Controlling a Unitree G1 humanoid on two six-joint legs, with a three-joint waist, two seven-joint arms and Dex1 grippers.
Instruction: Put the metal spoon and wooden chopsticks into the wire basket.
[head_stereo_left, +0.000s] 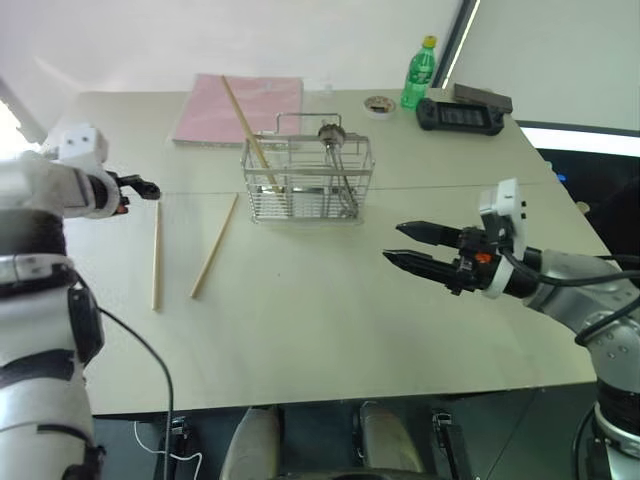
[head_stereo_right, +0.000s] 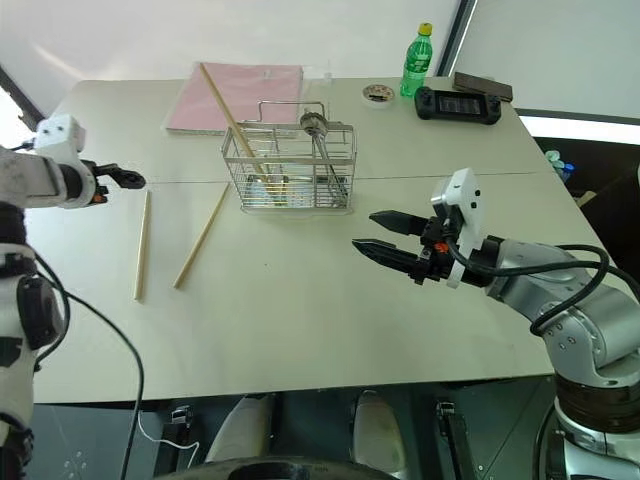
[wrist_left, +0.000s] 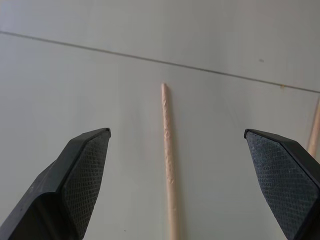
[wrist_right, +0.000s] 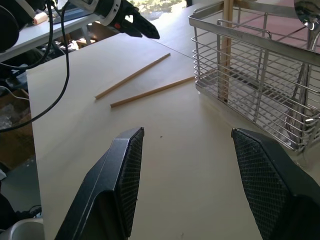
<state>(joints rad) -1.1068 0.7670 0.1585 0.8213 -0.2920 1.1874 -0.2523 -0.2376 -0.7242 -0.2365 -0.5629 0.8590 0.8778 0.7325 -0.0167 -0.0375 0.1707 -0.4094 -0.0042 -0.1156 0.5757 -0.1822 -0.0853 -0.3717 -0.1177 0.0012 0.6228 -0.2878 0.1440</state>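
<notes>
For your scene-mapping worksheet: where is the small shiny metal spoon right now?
In the left eye view, the small shiny metal spoon stands bowl-up in the right side of the silver wire basket, near the table's far middle, right of a leaning wooden chopstick.

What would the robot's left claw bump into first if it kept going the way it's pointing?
Most likely the loose wooden chopstick on the table: it lies between the left gripper's open fingers, dead ahead. How far off it is, I can't judge.

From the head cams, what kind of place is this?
Probably an office or lab: a plain pale table holding a pink folder, a green bottle and a black handheld controller.
</notes>
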